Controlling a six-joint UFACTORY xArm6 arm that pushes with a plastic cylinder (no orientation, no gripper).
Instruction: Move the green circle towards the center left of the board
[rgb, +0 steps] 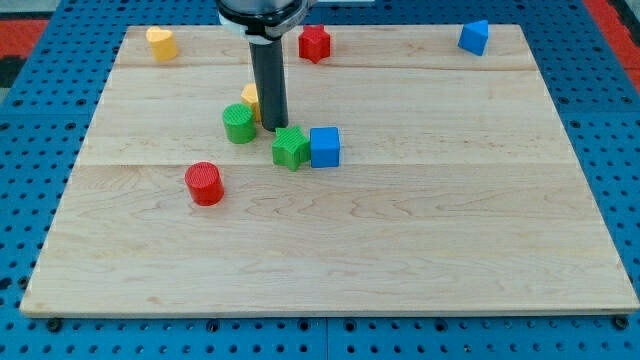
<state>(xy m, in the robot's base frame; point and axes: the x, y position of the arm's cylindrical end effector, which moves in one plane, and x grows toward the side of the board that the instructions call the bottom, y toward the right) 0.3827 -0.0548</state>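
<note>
**Tip beside green circle, left of tabletop's middle**

No claw on this arm, only a straight dark rod; hence nothing to report as wide, narrow or holding. My tip (274, 127) down on the pale wooden tabletop (400, 240), just to the view's right of the green round block, the green circle (238, 124), close to it, contact impossible to confirm. Green circle left of centre, in the upper half of the tabletop. Half hidden behind the rod, a yellow block (251, 98) of unclear shape, just above the green circle. Below and right of my tip, a green star-like block (290, 148), touching a blue cube (325, 146) on its right. Lower left, well apart, a red cylinder (204, 184). Along the view's top edge: a yellow heart-like block (161, 43) at left, a red star-like block (315, 43) near the middle, a blue angular block (474, 37) at right.
</note>
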